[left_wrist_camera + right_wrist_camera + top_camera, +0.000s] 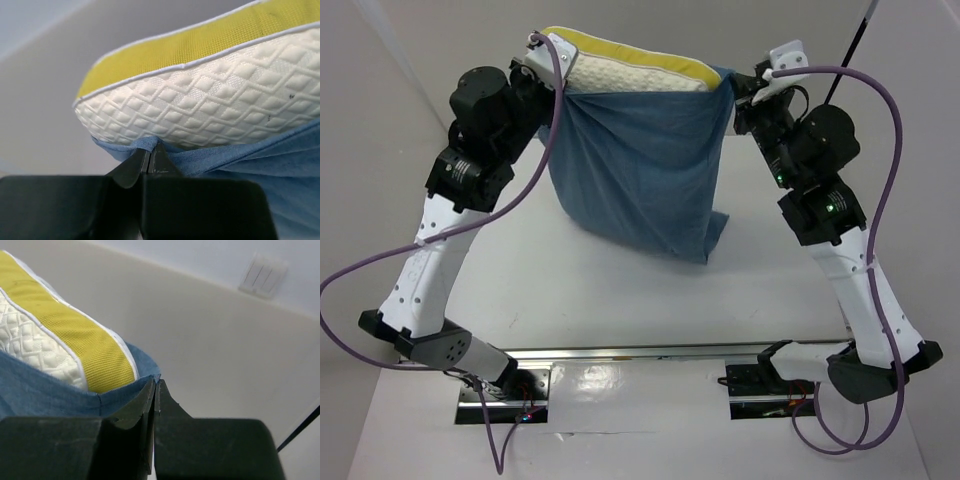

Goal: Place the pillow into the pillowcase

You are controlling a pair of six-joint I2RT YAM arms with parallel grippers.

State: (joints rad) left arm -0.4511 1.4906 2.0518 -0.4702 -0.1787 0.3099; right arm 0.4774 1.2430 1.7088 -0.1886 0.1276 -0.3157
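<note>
Right claw tight on the pillowcase hem (yellow-banded pillow just inside)

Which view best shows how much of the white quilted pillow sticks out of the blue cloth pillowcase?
Top external: whole pillowcase hangs there, pillow poking out on top. Each wrist view shows one pillow corner.

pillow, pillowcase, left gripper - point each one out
pillow [635, 75]: top external view, on the white dimpled face above the blue cloth.
pillowcase [640, 170]: top external view, on the middle of the hanging cloth.
left gripper [151, 156]: left wrist view, between the fingertips, shut on the pillowcase edge.
</note>
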